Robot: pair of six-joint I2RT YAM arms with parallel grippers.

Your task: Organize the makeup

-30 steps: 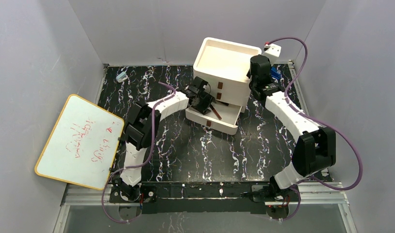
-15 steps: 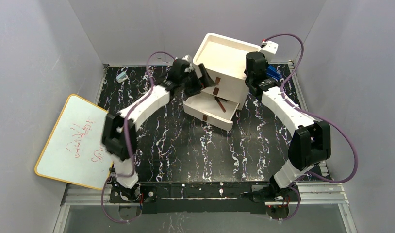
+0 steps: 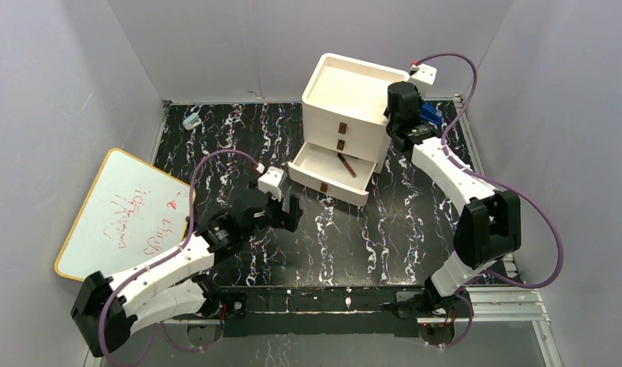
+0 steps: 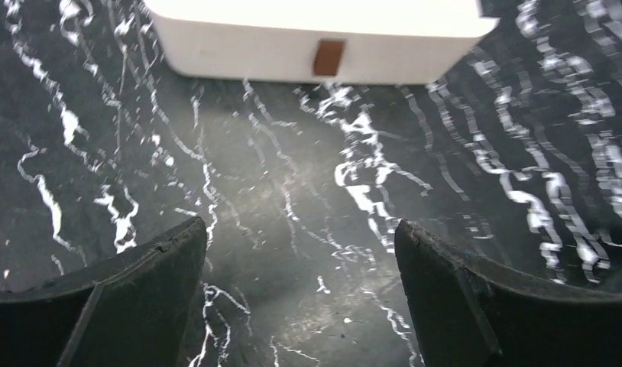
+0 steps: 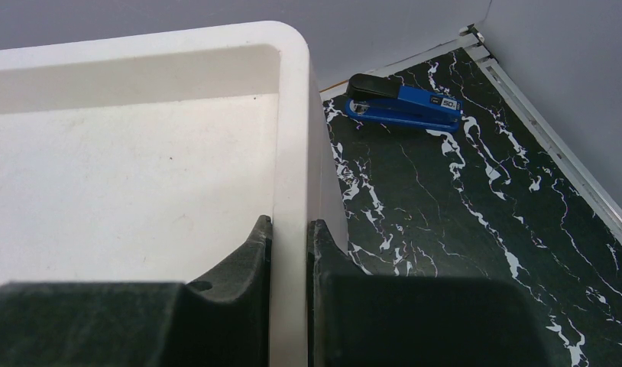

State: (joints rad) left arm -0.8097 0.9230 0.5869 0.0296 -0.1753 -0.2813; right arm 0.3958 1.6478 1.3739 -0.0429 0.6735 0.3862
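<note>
Makeup in sight from above is one thin dark-red pencil (image 3: 346, 164), lying slantwise in the open bottom drawer (image 3: 314, 177) of the white drawer box (image 3: 352, 95), at 12 o'clock on the counter (image 3: 400, 229). The left hand (image 3: 286, 214) hangs at the drawer's 7 o'clock, and the right hand (image 3: 396, 115) is at the box's 3 o'clock rim.

Left wrist: fingers (image 4: 132, 298) spread wide over bare counter, the drawer's brown handle (image 4: 328, 57) at 12 o'clock.

Right wrist: fingers (image 5: 251, 252) pinch the box's rim wall, and a blue stapler (image 5: 403, 103) lies at 1 o'clock.
</note>
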